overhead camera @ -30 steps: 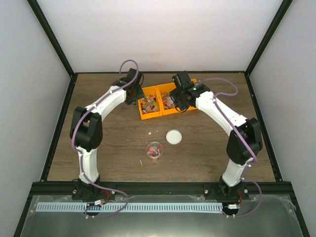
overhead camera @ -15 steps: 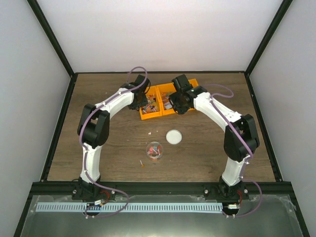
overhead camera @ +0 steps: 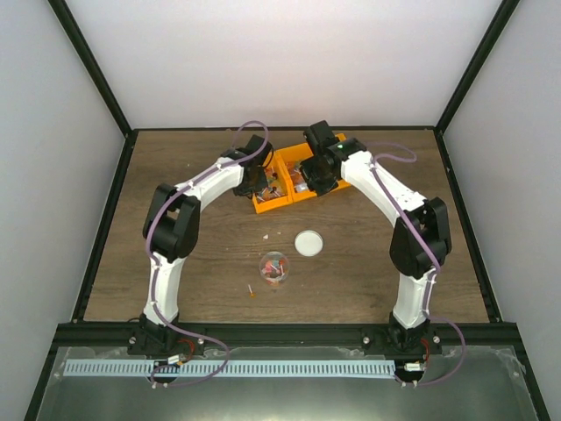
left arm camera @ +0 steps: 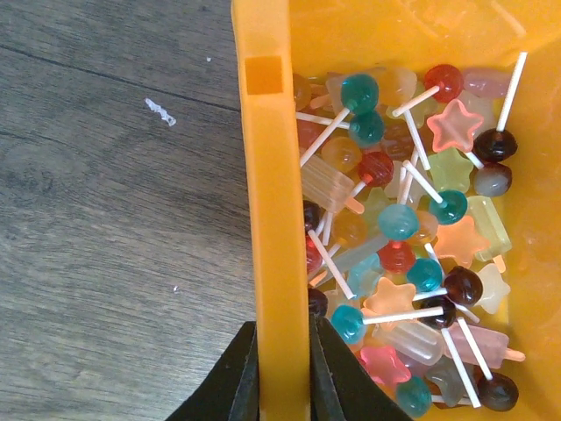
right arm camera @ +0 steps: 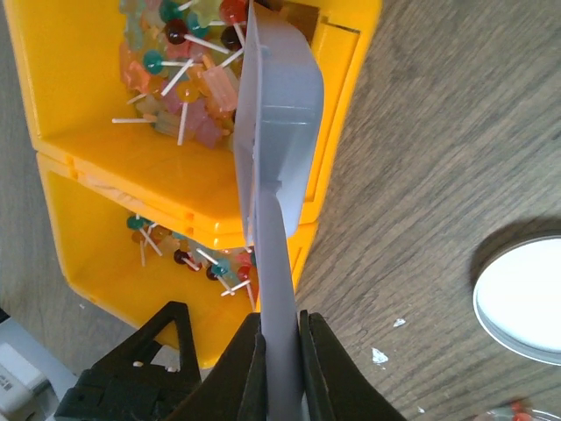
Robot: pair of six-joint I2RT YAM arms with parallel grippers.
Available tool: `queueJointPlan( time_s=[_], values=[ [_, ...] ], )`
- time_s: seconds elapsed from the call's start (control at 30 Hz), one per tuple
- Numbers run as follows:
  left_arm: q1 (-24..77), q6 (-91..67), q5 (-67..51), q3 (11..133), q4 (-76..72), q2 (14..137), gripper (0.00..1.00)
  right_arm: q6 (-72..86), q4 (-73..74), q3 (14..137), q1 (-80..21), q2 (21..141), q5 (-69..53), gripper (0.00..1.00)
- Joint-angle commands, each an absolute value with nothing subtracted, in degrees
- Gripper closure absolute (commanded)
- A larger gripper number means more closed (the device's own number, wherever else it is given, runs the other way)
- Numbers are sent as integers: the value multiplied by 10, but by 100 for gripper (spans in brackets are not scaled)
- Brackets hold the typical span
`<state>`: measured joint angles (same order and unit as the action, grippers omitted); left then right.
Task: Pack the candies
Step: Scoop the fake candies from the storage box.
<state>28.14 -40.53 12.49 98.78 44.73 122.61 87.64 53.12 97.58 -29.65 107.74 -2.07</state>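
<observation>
We count two orange bins (left arm camera: 267, 175), one grey scoop (right arm camera: 276, 105), one clear cup (overhead camera: 273, 266) and one white lid (overhead camera: 308, 243). The left gripper (left arm camera: 282, 368) is clenched on the left bin's side wall, and the right gripper (right arm camera: 282, 368) grasps the scoop's handle, with the scoop's bowl above the right bin's edge. The candies (left arm camera: 403, 237) are dozens of tiny round lollipops on white sticks, plus stars and popsicle shapes, in teal, red, dark, yellow and pink, heaped in the two bins, with a few in the cup.
</observation>
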Motion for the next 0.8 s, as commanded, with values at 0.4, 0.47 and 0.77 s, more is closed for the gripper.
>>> queueJointPlan(
  time_s=[0.4, 0.47, 0.77],
  values=[
    [278, -377, 72, 1014, 433, 1283, 96, 835, 388, 866, -187, 1172, -158, 99],
    [279, -370, 71, 1018, 434, 1284, 96, 818, 368, 887, -176, 1205, -163, 99],
    [276, -373, 75, 1038, 443, 1291, 96, 767, 187, 769, -171, 1145, -180, 99]
  ],
)
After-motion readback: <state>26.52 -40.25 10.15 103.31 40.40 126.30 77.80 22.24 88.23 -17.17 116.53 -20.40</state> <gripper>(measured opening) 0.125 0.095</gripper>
